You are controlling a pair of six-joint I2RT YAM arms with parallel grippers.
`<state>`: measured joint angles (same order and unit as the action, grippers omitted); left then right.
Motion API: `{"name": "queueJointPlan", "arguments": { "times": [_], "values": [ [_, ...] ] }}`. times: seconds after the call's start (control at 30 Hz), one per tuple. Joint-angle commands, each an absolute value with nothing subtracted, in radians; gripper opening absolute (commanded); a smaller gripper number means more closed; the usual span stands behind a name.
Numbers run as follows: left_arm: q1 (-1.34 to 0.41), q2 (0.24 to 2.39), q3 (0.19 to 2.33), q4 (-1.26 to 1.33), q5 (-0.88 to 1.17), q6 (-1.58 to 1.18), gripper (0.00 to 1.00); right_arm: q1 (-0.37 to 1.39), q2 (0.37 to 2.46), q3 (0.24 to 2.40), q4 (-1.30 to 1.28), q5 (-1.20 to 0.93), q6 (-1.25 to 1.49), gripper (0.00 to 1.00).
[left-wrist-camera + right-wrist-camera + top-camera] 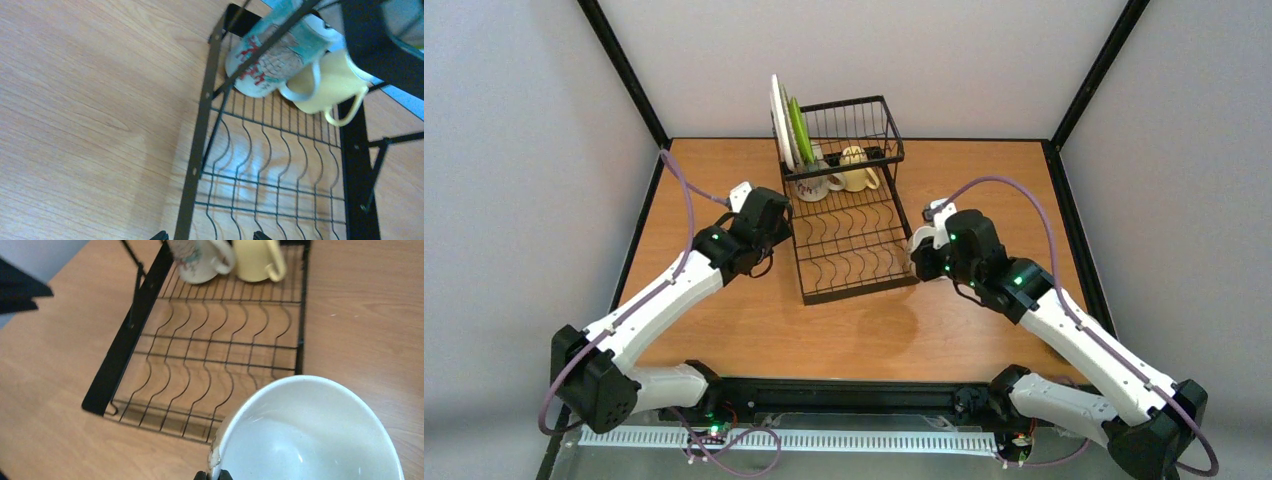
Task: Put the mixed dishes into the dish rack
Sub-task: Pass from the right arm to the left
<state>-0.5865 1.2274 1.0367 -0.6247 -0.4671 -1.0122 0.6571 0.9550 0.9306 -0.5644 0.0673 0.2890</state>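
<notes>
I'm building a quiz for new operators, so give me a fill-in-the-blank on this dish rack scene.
1. The right gripper holds the white bowl by its ____.
2. The left gripper is ____ and empty.
3. The lime-green plate stands ____ in the dish rack.
Missing words: rim; open; upright.

Red lettering on the printed mug (pixel 270 60) is too blurred to read.
</notes>
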Motion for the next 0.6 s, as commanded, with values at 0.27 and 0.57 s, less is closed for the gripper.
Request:
{"name": "queueJointPlan", "arguments": {
  "times": [0.27,0.57],
  "values": [
    [-0.605,1.223,1.209,-0.738,-0.233,-0.844,0.93,0.863,1.069,1.067,-0.640,-0.058,0.133,0.02],
    [-0.605,1.248,1.280,-0.798,-0.092,-0.737,0.89,1.111,1.181,1.157,-0.678,0.070,0.130,0.02]
  ]
}}
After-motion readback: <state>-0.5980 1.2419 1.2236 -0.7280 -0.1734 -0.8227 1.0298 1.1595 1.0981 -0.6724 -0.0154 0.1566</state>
